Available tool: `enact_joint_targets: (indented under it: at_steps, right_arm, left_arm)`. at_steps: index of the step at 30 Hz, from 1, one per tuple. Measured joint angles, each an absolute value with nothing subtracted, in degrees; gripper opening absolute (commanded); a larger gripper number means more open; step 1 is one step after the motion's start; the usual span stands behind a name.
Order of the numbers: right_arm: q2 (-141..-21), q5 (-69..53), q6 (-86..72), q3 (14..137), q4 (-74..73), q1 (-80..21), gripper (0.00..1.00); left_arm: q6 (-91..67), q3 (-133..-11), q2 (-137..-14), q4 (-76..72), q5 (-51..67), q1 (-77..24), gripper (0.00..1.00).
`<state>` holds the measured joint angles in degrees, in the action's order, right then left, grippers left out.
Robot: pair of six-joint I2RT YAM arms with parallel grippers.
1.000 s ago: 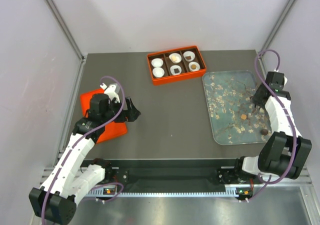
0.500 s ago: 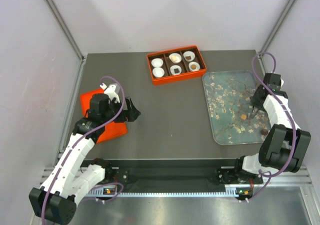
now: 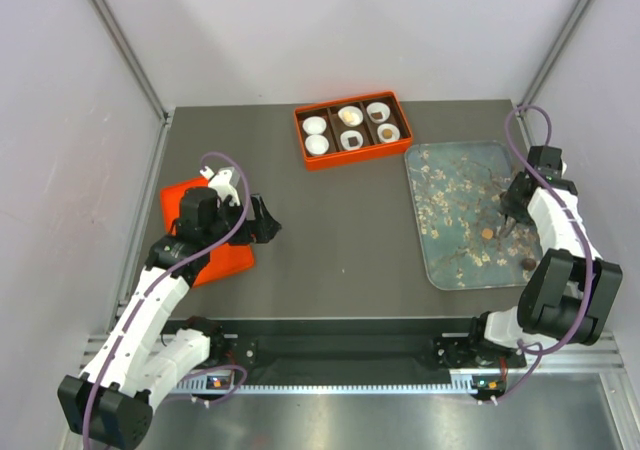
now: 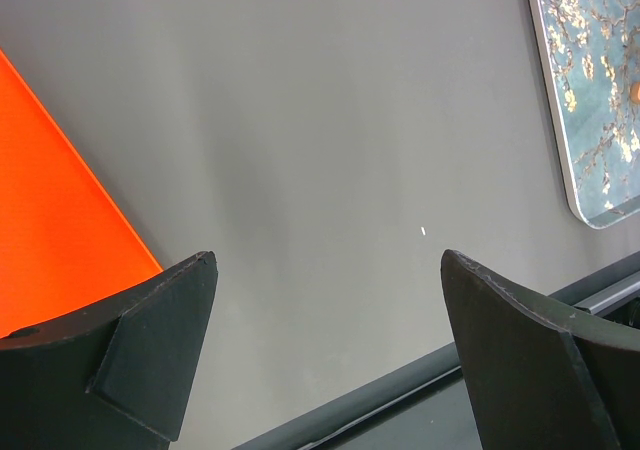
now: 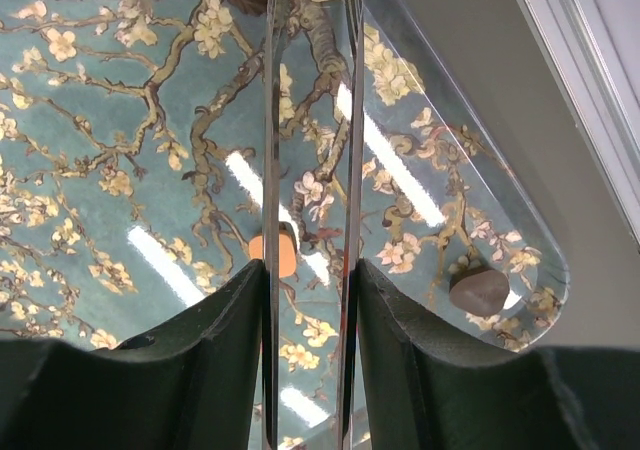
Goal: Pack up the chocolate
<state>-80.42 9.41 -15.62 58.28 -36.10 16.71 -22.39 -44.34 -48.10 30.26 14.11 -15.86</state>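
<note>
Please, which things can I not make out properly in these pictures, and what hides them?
Right wrist view: the tongs run off the top edge, so their tips and anything between them are cut off.
Right wrist view: the tan chocolate sits partly behind one tong blade.
Top view: the right gripper is too small to read its jaws.
Top view: the flat orange piece lies partly under the left arm.

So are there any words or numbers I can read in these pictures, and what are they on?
No words or numbers can be read anywhere.
blue tray: only a flower-branch picture, no writing.
orange box: plain.
orange lid: plain.
tongs: plain.
small marks on the arm bases: too small to read.
</note>
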Motion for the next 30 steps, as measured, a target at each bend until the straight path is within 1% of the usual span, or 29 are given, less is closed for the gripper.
enact_joint_targets:
  at_steps: [6, 15, 23, 30]
  right_arm:
    - [-80.4, 9.5, -15.5, 59.3, -37.0, 16.9, 0.4]
    - [-81.6, 9.0, -14.6, 59.3, -36.1, 17.1, 0.37]
    - [-81.7, 7.4, -14.2, 59.3, -36.0, 17.1, 0.29]
    - [-78.6, 5.4, -14.6, 62.3, -38.5, 17.1, 0.27]
  left_arm:
    - [-22.4, -44.3, -48.1, 30.3, 14.1, -16.0, 0.98]
    - [-22.4, -44.3, -47.7, 30.3, 13.9, -16.1, 0.98]
    - [-22.4, -44.3, -47.7, 30.3, 13.9, -16.1, 0.98]
    - [-22.4, -44.3, -47.7, 30.3, 13.9, -16.1, 0.98]
